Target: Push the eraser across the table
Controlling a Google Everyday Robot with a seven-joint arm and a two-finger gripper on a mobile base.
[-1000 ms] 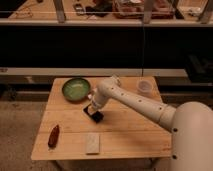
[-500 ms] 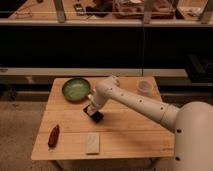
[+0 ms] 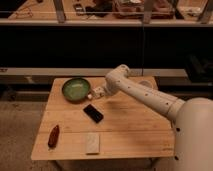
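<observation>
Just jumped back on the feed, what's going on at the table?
The robot's arm reaches over the table, its gripper shut and empty beside the right rim of the green bowl. The eraser lies flat mid-table, just nearer the camera than the gripper, apparently clear of it. A pale block and a red object lie near the front edge.

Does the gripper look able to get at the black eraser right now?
Probably yes: the gripper sits beside the green bowl, just behind the eraser, nothing between them on the table.
</observation>
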